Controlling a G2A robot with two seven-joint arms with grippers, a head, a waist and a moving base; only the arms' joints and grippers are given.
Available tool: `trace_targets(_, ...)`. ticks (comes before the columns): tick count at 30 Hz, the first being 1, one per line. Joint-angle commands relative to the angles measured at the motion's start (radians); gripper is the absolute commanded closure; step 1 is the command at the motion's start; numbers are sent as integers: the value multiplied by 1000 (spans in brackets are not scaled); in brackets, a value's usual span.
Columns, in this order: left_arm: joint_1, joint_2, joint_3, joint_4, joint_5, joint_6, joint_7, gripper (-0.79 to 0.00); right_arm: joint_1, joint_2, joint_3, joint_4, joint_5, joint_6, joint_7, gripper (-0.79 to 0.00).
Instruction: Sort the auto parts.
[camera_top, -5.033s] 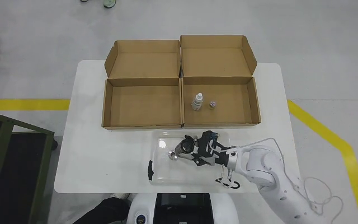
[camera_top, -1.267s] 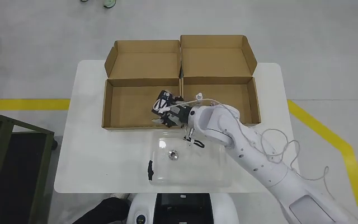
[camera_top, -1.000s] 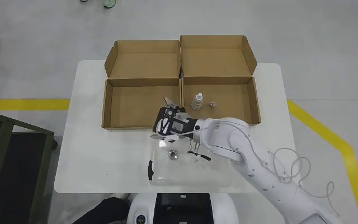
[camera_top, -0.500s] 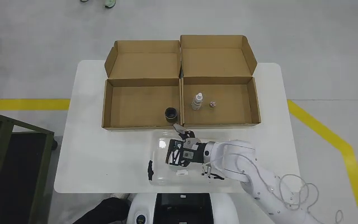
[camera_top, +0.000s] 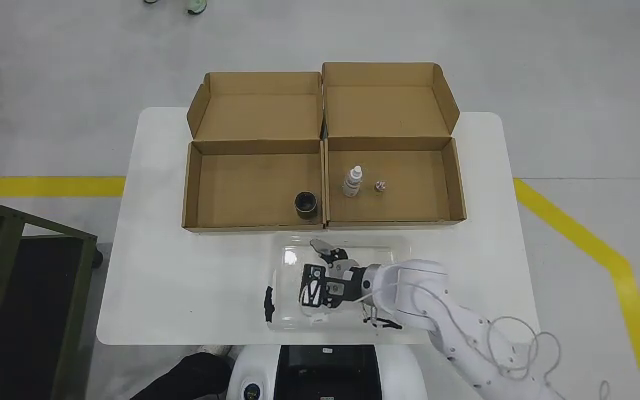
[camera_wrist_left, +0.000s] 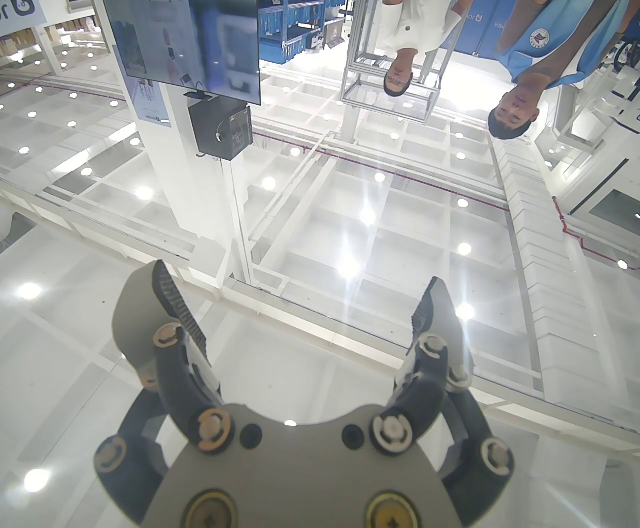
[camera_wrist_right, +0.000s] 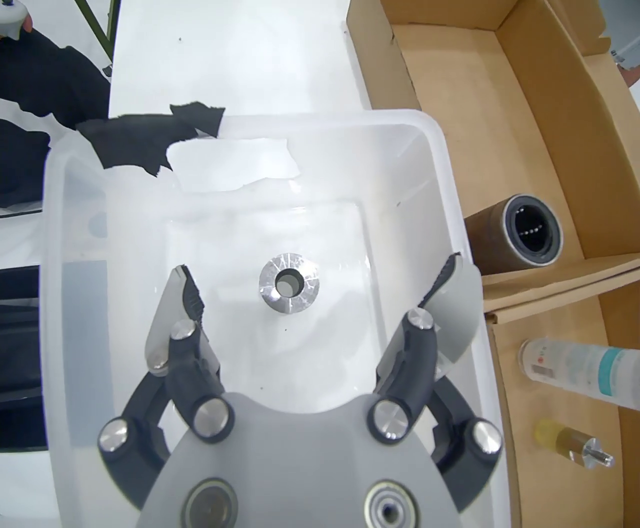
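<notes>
My right arm has come back from the left cardboard box (camera_top: 240, 190), leaving the linear bearing (camera_top: 306, 204) in its near corner. My right fingers (camera_wrist_right: 187, 295) are spread over the clear plastic bin (camera_wrist_right: 440, 150) on the desk (camera_top: 180, 280), either side of the silver ring nut (camera_wrist_right: 288, 283). The right box (camera_top: 420, 200) holds a white bottle (camera_top: 353, 181) and a small yellow-tipped part (camera_wrist_right: 570, 442); my left fingers (camera_wrist_left: 170, 295) are spread, empty.

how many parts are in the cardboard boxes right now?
3. A dark bearing in one box; a white bottle and a small metal part side by side in the other box. Nothing looks hidden.
</notes>
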Motion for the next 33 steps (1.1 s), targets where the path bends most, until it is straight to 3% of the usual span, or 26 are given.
trace_targets(1,0,0,0,0,0,0,0,-785,4,-1,-5,12,0,-2,2,-717)
trace_targets(11,0,0,0,0,0,0,0,-785,33,-13,-44,72,2,9,-2,-600)
trace_targets(17,0,0,0,0,0,0,0,-785,49,-20,-62,114,5,22,-8,-391)
trace_targets(21,0,0,0,0,0,0,0,-785,57,-22,-65,132,13,21,-11,-342)
trace_targets(24,0,0,0,0,0,0,0,-785,64,-24,-69,130,16,12,-12,-228)
trace_targets(26,0,0,0,0,0,0,0,-785,68,-24,-70,125,15,8,-10,-43)
trace_targets(27,0,0,0,0,0,0,0,-785,69,-25,-71,122,17,6,-10,0)
trace_targets(33,0,0,0,0,0,0,0,-785,64,-22,-66,58,39,-32,-17,0)
